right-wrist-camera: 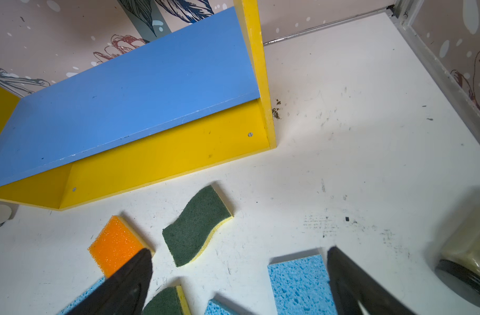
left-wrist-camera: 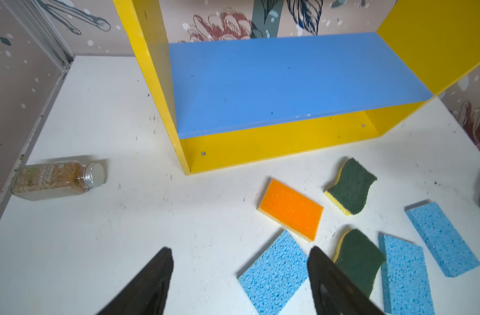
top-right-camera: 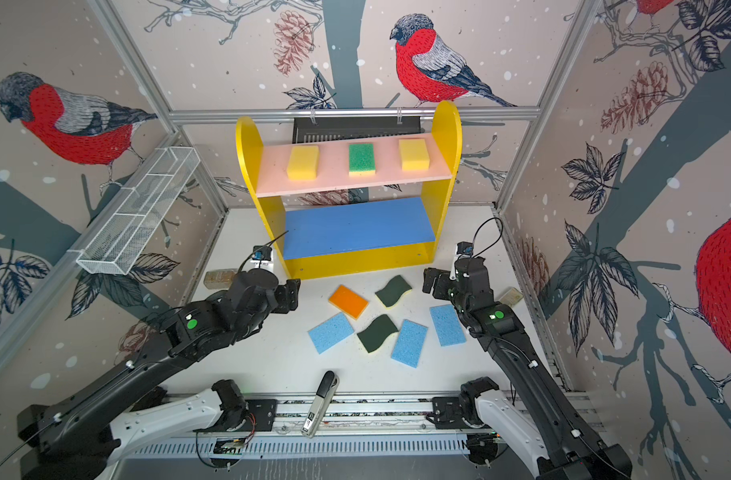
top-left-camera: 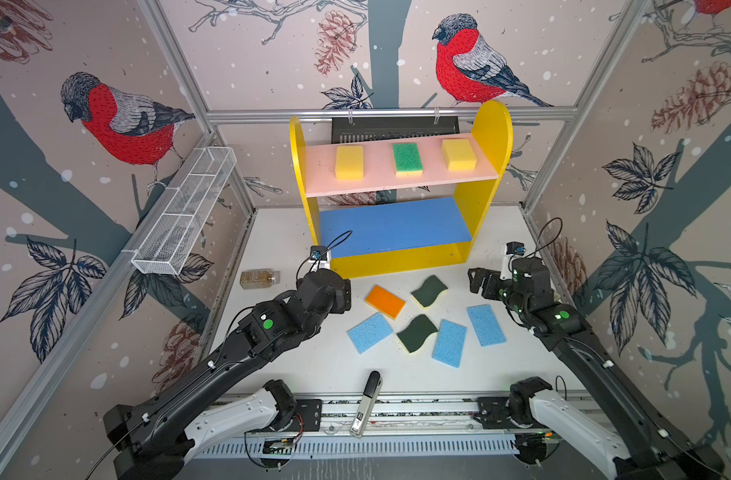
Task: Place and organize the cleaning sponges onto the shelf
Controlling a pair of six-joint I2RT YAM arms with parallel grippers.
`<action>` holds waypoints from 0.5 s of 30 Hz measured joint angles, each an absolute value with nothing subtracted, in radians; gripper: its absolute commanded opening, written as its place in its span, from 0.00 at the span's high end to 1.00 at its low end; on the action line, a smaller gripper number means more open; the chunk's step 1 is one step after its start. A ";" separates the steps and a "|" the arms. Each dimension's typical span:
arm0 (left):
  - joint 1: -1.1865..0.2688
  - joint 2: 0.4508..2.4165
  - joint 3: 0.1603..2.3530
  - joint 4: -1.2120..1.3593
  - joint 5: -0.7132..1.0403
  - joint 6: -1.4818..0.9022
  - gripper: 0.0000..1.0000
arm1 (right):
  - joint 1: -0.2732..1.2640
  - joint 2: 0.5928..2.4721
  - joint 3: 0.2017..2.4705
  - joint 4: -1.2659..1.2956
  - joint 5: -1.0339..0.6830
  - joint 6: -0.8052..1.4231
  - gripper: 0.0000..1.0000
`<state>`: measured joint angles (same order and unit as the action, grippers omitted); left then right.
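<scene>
Shelf (top-left-camera: 478,208): far centre; pink upper board (top-left-camera: 378,170) carries two yellow sponges (top-left-camera: 349,162) and green-topped sponge (top-left-camera: 407,158); blue lower board (top-left-camera: 392,226) bare.
Surface (top-left-camera: 280,241): six to go, near the shelf front: orange-topped sponge (top-left-camera: 385,301), dark green sponges (top-left-camera: 429,291), light blue sponges (top-left-camera: 449,343).
Left gripper (left-wrist-camera: 240,249): spread, empty.
Right gripper (right-wrist-camera: 238,249): spread, empty.

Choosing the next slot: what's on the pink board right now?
Three sponges in a row, apart: left yellow sponge, green-topped sponge, right yellow sponge. Nothing on the pink board looks covered. It leaves the rear of the blue board visible in both top views.
</scene>
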<state>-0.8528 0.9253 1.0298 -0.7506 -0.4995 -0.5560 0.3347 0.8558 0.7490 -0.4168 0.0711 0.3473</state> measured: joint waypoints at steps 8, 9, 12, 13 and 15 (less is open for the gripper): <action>-0.853 0.952 0.925 -0.723 -0.426 -0.570 0.18 | 0.334 0.870 0.700 -0.421 0.052 0.381 0.00; -0.853 0.958 0.911 -0.710 -0.414 -0.568 0.18 | 0.334 0.871 0.692 -0.421 0.052 0.393 0.00; -0.853 0.978 0.857 -0.662 -0.366 -0.568 0.18 | 0.334 0.872 0.671 -0.420 0.048 0.398 0.00; -0.853 0.984 0.839 -0.648 -0.356 -0.568 0.18 | 0.334 0.871 0.662 -0.420 0.046 0.401 0.00; -0.853 0.998 0.809 -0.620 -0.333 -0.568 0.18 | 0.334 0.871 0.646 -0.421 0.045 0.421 0.00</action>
<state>-0.8528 0.9981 0.8089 -0.6197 -0.3332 -0.5682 0.3336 0.8715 0.6464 -0.4210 0.0452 0.4210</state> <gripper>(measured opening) 0.821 0.996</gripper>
